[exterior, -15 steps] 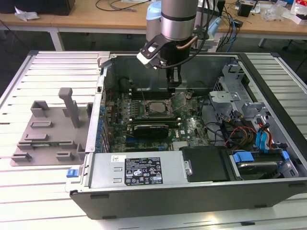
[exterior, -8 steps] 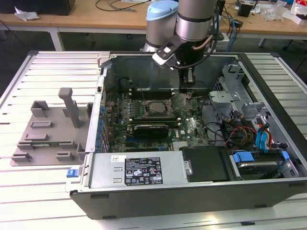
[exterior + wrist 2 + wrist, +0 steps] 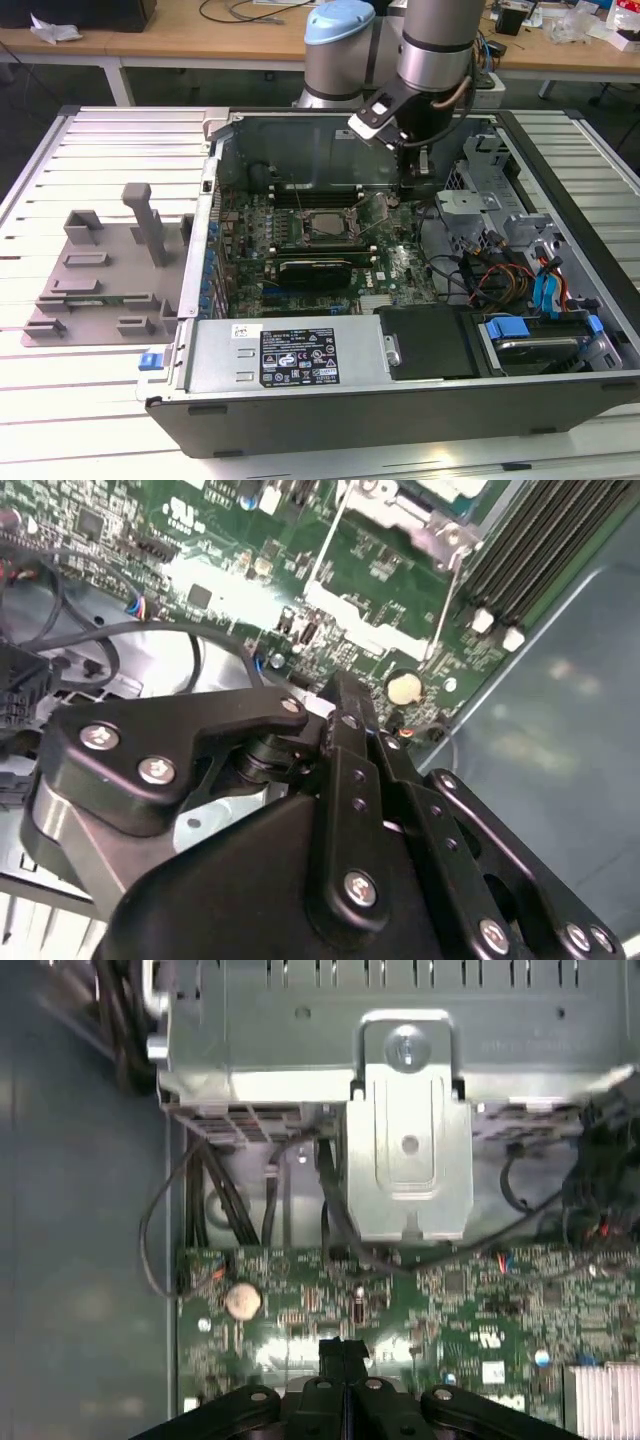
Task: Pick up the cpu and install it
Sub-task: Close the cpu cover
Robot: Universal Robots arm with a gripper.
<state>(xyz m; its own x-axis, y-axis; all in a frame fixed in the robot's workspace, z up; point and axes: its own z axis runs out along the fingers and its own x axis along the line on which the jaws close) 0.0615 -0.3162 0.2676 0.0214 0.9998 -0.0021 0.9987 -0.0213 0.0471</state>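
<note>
Fingers (image 3: 332,1358) of our gripper (image 3: 413,190) are pressed together on nothing, low over the board (image 3: 480,1300) just beside the socket (image 3: 290,238), we judge because the chip (image 3: 322,226) already lies there under a seemingly raised clamp frame (image 3: 378,207).

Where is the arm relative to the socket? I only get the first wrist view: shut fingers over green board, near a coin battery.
Observer: In the exterior view the gripper hangs inside the open case, just to that view's right of the socket.
Operator: And the cpu?
Observer: A silver-grey square, seemingly the cpu, lies in the socket.
Operator: Where's the tray?
Observer: The grey tray stands outside the case, on the exterior view's left.
</note>
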